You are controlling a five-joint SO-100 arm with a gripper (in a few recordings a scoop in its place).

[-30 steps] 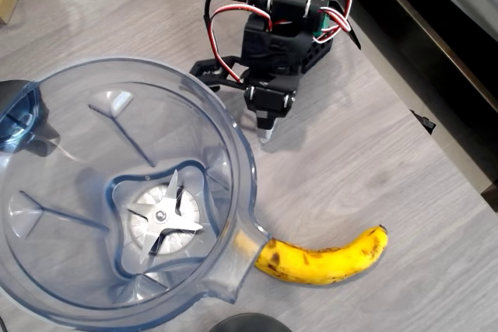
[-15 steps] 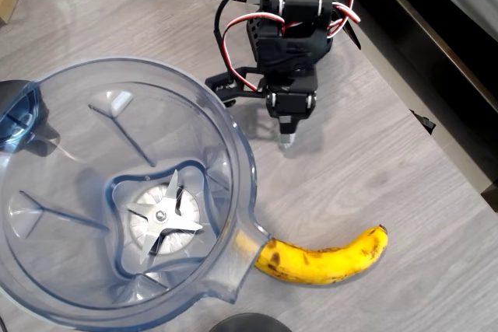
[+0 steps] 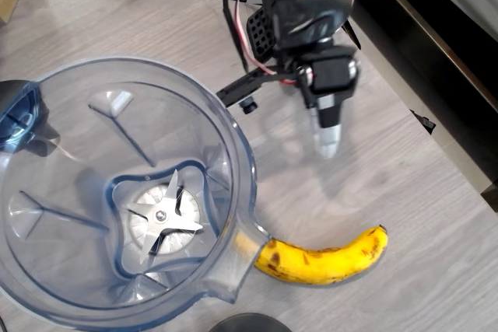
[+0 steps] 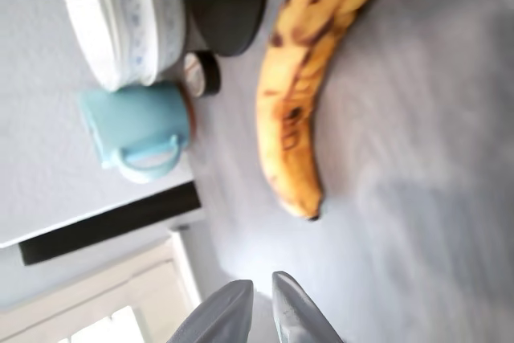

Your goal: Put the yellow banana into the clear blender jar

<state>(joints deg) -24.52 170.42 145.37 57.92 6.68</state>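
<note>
Above the grey table (image 3: 405,192) the gripper (image 3: 327,145) hangs, fingers nearly pressed together and empty, well short of the yellow banana (image 3: 323,258) seen partly through the clear blender jar (image 3: 47,114); approach step; next, spread and descend over the fruit.

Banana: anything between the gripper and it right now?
Nothing visible. The gripper hangs above bare table, up-picture of the yellow banana in the overhead view. The banana's left end shows through the clear blender jar at its spout.
</note>
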